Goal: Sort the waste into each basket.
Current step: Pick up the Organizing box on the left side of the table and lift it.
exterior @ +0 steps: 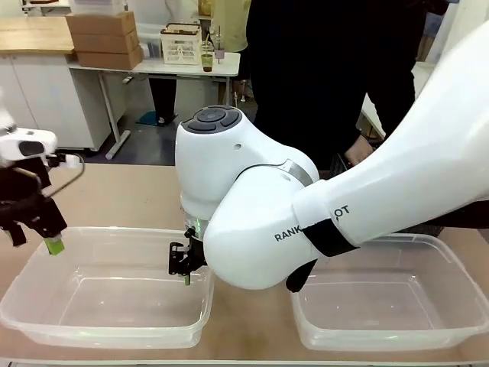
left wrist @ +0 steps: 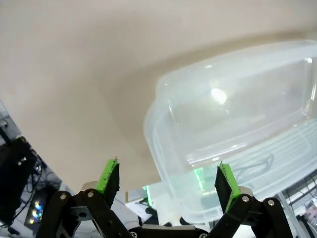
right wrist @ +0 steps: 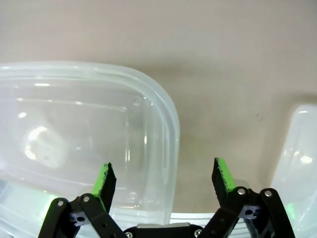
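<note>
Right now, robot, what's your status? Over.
Left end effector open, empty, near left rim of wide shallow clear plastic tub. Right end effector open, empty, at its right rim. Right arm crosses the middle.

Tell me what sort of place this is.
Probably a robotics lab or workshop: a white robot arm reaches over clear tubs on a table, and cardboard boxes sit stacked on a desk behind.

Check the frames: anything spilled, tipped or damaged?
Nothing stands out. The left clear tub and right clear tub sit flat and intact on the table; left gripper and right gripper hang open over the left tub's edges.
</note>
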Action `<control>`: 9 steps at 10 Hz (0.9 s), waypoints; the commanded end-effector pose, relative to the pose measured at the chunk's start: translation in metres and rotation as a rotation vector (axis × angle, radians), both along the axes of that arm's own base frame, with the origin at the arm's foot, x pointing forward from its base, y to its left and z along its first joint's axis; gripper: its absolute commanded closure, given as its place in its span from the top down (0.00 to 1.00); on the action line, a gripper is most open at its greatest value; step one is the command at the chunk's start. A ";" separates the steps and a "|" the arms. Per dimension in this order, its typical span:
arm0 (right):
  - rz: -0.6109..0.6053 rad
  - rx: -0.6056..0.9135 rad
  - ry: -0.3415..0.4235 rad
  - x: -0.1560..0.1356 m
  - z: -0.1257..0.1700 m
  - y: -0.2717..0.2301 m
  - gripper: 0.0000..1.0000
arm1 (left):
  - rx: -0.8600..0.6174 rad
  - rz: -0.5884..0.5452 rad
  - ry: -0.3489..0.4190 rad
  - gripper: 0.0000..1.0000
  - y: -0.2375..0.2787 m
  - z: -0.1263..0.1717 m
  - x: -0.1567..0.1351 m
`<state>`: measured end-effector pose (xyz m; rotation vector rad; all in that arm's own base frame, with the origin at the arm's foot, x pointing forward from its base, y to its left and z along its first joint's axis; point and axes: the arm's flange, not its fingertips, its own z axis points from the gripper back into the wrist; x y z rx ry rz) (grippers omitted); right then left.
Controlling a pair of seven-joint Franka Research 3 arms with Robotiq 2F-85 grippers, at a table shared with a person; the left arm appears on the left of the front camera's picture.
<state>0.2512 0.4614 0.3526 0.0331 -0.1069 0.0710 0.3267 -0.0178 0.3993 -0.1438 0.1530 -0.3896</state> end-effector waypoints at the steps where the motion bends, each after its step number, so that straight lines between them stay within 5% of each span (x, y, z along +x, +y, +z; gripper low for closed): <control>1: -0.030 -0.016 -0.027 0.000 0.001 0.014 1.00 | 0.085 0.061 0.003 1.00 0.007 -0.134 -0.127; 4: -0.034 -0.007 -0.017 -0.001 0.006 0.013 1.00 | 0.051 0.077 0.014 1.00 0.005 -0.140 -0.134; 5: -0.021 -0.042 -0.002 -0.002 0.008 0.013 0.52 | 0.026 0.082 0.001 1.00 0.005 -0.138 -0.134; 6: -0.024 -0.046 0.022 -0.001 0.006 0.012 0.41 | 0.023 0.079 -0.006 0.42 0.006 -0.136 -0.133; 7: -0.026 -0.040 0.028 -0.001 0.005 0.012 0.00 | 0.016 0.083 -0.021 0.41 0.007 -0.134 -0.133; 8: -0.030 -0.040 0.031 0.000 0.006 0.012 0.00 | 0.013 0.085 -0.020 0.00 0.008 -0.132 -0.133; 9: -0.036 -0.040 0.031 0.000 0.006 0.011 0.24 | 0.011 0.082 -0.027 0.00 0.008 -0.131 -0.133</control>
